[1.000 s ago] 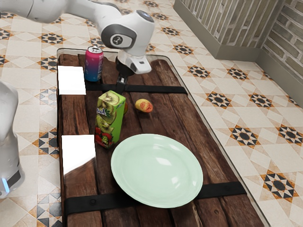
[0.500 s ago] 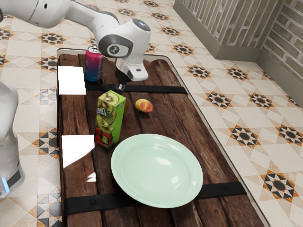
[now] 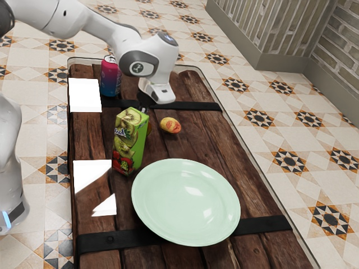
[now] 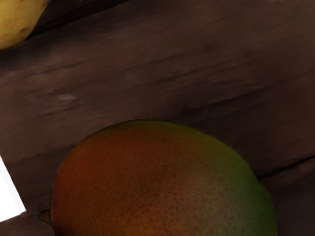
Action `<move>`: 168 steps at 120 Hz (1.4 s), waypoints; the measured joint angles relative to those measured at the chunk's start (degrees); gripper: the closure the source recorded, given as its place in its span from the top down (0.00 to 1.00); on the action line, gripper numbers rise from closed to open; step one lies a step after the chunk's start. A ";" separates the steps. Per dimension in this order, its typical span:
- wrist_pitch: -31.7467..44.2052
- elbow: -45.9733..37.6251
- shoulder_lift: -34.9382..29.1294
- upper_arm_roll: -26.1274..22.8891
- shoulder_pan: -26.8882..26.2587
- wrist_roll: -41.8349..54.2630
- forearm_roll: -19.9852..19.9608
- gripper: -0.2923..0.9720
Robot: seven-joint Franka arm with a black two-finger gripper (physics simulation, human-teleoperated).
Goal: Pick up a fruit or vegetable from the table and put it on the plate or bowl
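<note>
A red-and-green mango [image 4: 162,182] lies on the dark wooden table right under my hand, close up in the wrist view. In the exterior view it is mostly hidden behind the juice carton [image 3: 130,140]. My gripper [image 3: 143,106] hangs low just behind the carton's top, above the mango. A small yellow-red fruit [image 3: 170,124] lies to the exterior view's right of the carton, and its yellow skin [image 4: 15,19] is in the wrist view too. The pale green plate [image 3: 185,200] sits nearer the front of the table, apart from both fruits.
A pink and blue soda can [image 3: 110,75] stands at the back of the table, to the exterior view's left of my hand. Two white patches [image 3: 84,94] [image 3: 92,178] lie along the table's left edge. Black straps cross the wood at back and front.
My hand has come down toward the table behind the juice carton, and the arm has dropped lower. The fruits, carton, can and plate have not moved.
</note>
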 joint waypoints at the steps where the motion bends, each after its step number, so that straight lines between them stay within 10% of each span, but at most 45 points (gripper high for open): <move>1: 0.06 -0.01 0.06 0.00 -0.01 0.02 -0.02 0.77; 168: -4.67 5.83 -3.82 1.06 -0.05 -3.15 -2.09 0.61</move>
